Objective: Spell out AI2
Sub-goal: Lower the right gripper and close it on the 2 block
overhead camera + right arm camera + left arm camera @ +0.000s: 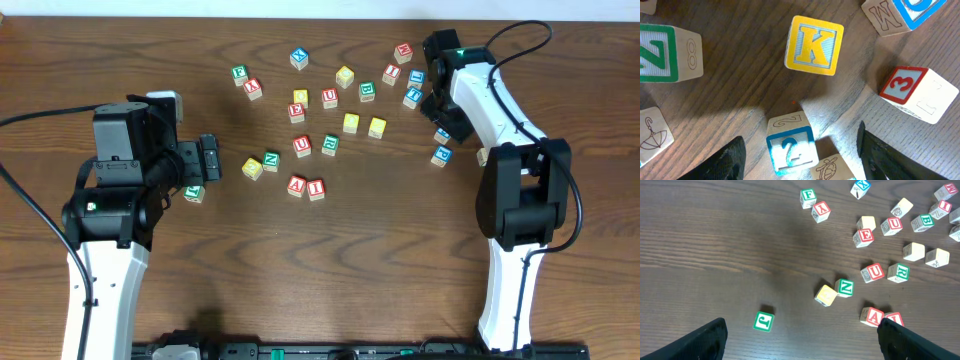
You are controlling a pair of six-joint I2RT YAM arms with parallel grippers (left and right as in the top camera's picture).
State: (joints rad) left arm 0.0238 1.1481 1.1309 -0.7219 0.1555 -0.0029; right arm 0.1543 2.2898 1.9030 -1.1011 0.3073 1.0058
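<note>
- At the left side of the table (330,260), the left gripper (801,337) hangs spread wide and empty, with the scattered cubes lying ahead of it.
- At mid-table the A cube (297,185) and the I cube (316,188) sit side by side and touching, on the robot's side of the scatter. The spot just right of the I is bare wood.
- Far right and well apart from that pair, the 2 cube (790,150) lies squarely inside the span of the right gripper (801,142). The jaws stand apart with wood showing on both sides, and nothing is pinched.
- A cube offers no long axis to favour, and the right arm is plainly the nearer.
- A turtle-marked cube (831,170) touches the 2 cube and may snag when the jaws close.
</note>
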